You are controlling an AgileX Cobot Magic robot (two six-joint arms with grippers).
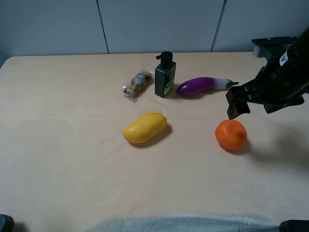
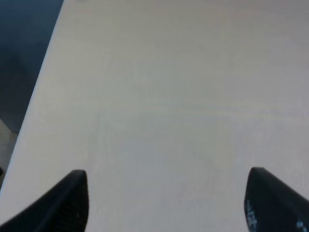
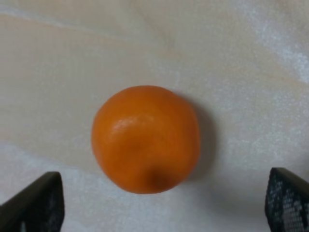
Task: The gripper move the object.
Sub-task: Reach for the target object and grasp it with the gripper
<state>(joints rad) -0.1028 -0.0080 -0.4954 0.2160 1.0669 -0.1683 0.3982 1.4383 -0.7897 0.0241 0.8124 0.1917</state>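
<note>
No legible text; bottle label (image 1: 167,82), snack wrapper (image 1: 137,84) print too small.

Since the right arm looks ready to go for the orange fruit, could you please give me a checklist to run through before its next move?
1. Right gripper open: ok.
2. Orange fruit below the jaws: ok, roughly centred.
3. Fingers clear of the fruit: ok, gaps on both sides.
4. Eggplant and yellow fruit well apart from it: ok.
5. Gripper low enough to close: not yet.
</note>
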